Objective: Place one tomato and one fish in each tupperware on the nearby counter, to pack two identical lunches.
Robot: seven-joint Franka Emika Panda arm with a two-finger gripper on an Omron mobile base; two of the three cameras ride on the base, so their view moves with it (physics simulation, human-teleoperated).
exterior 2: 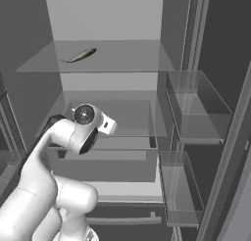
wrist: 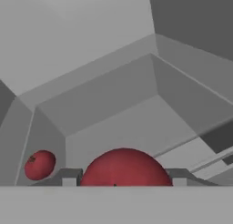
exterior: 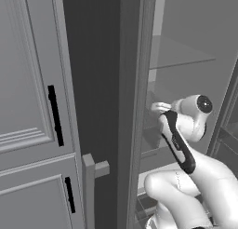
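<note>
Pincer (wrist: pixel 123 181) closed around a tomato (wrist: pixel 123 166) inside the fridge drawer (wrist: pixel 113 114), second tomato (wrist: pixel 40 164) off beside; lift straight, clear the drawer wall, keep grip firm

Two tomatoes were in sight in the hand view: one large red tomato (wrist: pixel 125 168) close at the bottom, and a second tomato (wrist: pixel 40 164) lower left in the grey drawer (wrist: pixel 136 127). One fish (exterior 2: pixel 80 55) lay on the upper glass shelf (exterior 2: pixel 122 59) in the right base view. That view showed two wide shelves across the back, the lower shelf (exterior 2: pixel 132 115) being the other, and two door bins, counted at the right side. On the cabinet fronts in the left base view there were two dark handles, an upper handle (exterior: pixel 55 115) and a lower handle (exterior: pixel 69 194).
</note>
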